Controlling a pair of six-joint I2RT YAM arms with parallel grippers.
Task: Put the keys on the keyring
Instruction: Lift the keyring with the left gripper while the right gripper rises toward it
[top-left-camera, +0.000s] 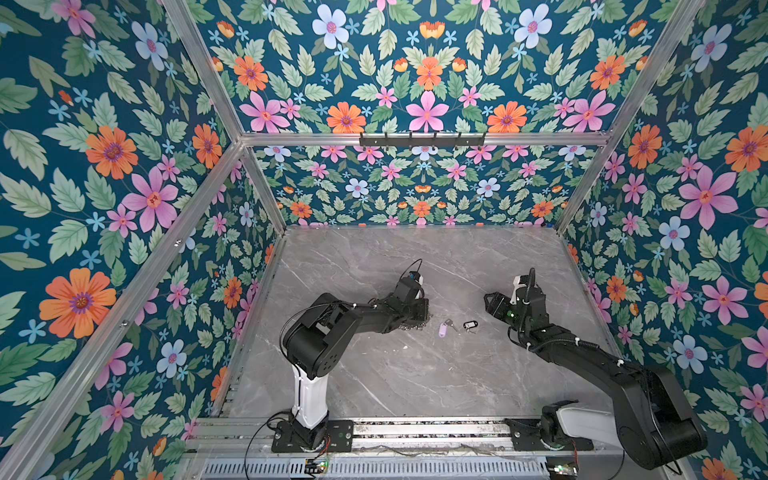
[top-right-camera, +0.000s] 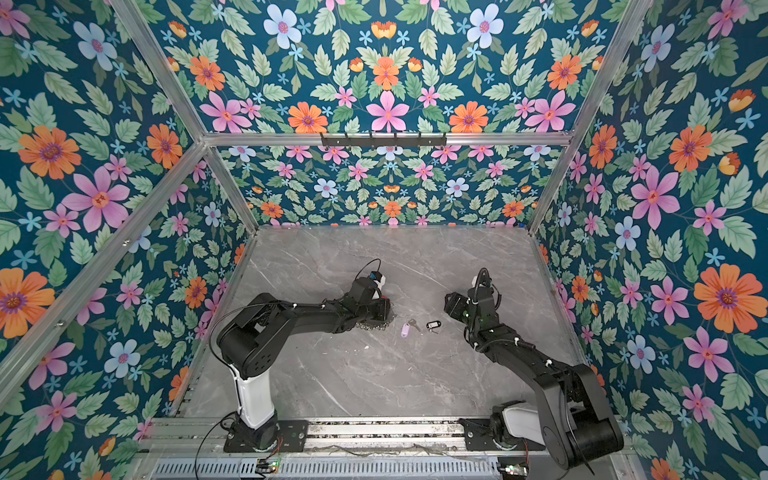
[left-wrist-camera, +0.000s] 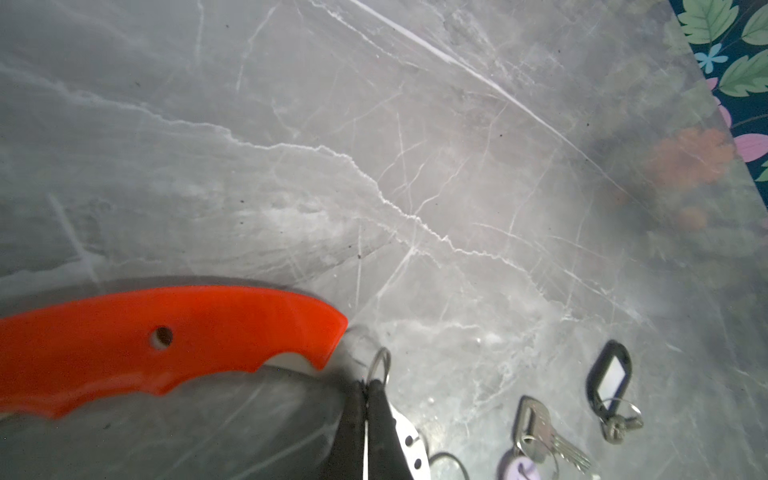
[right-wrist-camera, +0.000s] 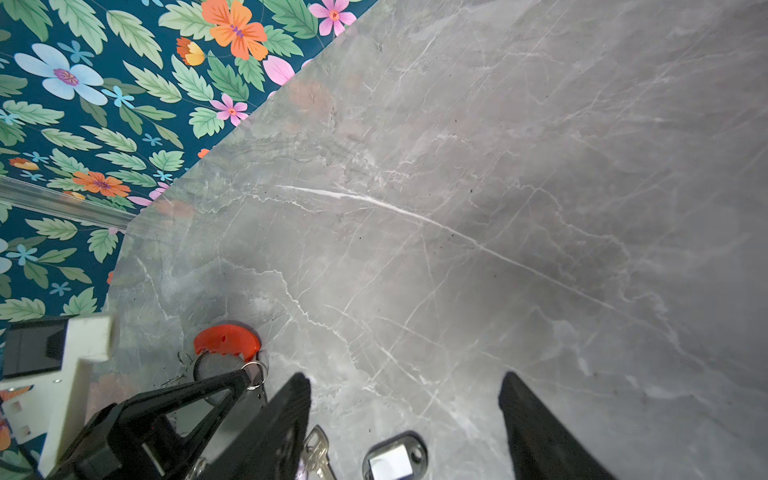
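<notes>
Nearest, shows lilac-tagged key (top-left-camera: 444, 329) and black-tagged key (top-left-camera: 470, 325) loose on the worktop (top-left-camera: 415, 374), not yet threaded. Beyond, shows right claw (right-wrist-camera: 405, 380) spread wide and empty, seemingly poised to pick one. Shows left claw (left-wrist-camera: 368, 395) pinched shut on a silver ring (left-wrist-camera: 380, 363), likely steadying the red-handled keyring (left-wrist-camera: 166, 332).

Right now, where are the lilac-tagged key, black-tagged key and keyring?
lilac-tagged key (top-left-camera: 443, 330): in a top view, its tag.
black-tagged key (left-wrist-camera: 613, 376): left wrist view, white label.
keyring (left-wrist-camera: 124, 332): left wrist view, red plastic section.

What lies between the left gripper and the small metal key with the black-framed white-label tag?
The small metal key with the lilac oblong plastic tag, flat on the grey marble table; both top views show it.
</notes>
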